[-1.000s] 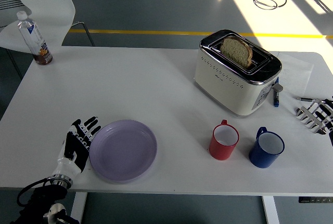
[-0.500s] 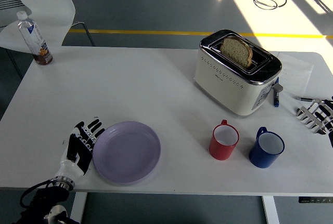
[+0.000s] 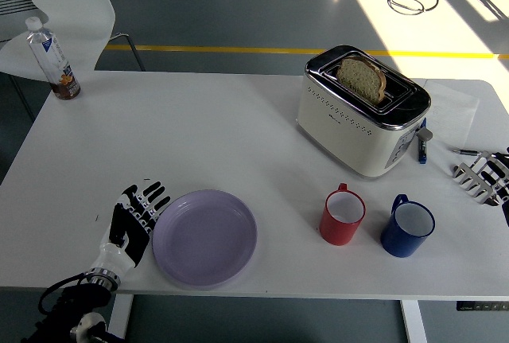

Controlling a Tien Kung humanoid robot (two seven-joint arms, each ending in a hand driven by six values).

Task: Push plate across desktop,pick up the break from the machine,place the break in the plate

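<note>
plate point(image 3: 205, 238): lavender, round, shallow, raised rim, nothing on it. Flat on the white table point(image 3: 199, 136), near the front edge, left of centre.
left hand point(image 3: 134, 217): comes in from the lower left corner, lies flat at the plate's left rim. Fingers point(image 3: 153, 197) straight and slightly spread, pointing up and right, gripping nothing.
plate vs fingers: fingertips sit at the rim's upper left; palm edge runs along the rim. Looks like contact, can't confirm from this angle.
bread point(image 3: 363, 79): brown-crusted slice, upright in the toaster slot, top half sticking out.
toaster point(image 3: 362, 112): cream body, chrome top, far right half of the table, set at an angle.
right hand point(image 3: 485, 176): held still above the right table edge, right of the toaster, well apart from it. Fingers extended, holding nothing.
mugs: red mug point(image 3: 343, 216) and blue mug point(image 3: 407, 228) side by side in front of the toaster, right of the plate, apart from it.
bottle point(image 3: 52, 58): far left corner, upright.
pen point(image 3: 422, 149): just right of the toaster.
</note>
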